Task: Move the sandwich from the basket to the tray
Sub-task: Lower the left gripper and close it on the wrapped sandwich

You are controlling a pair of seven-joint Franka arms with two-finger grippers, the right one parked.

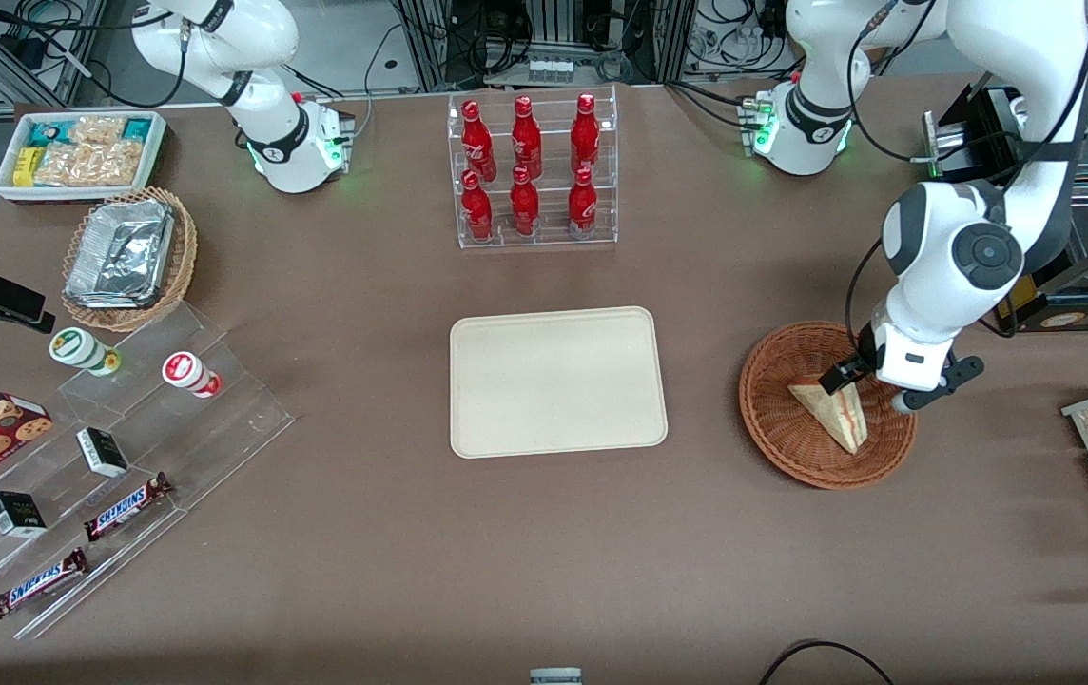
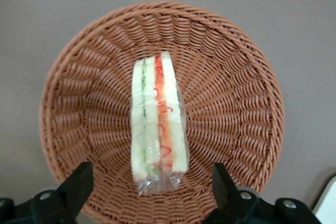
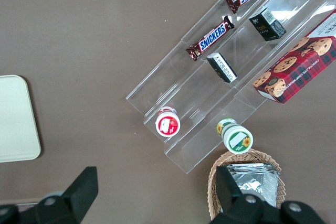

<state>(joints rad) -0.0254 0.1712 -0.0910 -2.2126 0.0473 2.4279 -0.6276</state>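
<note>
robot lab: cable racks (image 1: 544, 38), mock snack display (image 1: 106, 476).

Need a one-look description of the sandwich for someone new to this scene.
Find the cream tray mid-table, then the reddish-brown wicker basket toward the working arm's end. The sandwich lies alone in it, under the open end effector: a clear-wrapped pale bread wedge with red filling stripes.

Wrapped sandwich (image 2: 157, 121) in basket (image 2: 79, 77); tray (image 1: 558, 381) bare.
</note>
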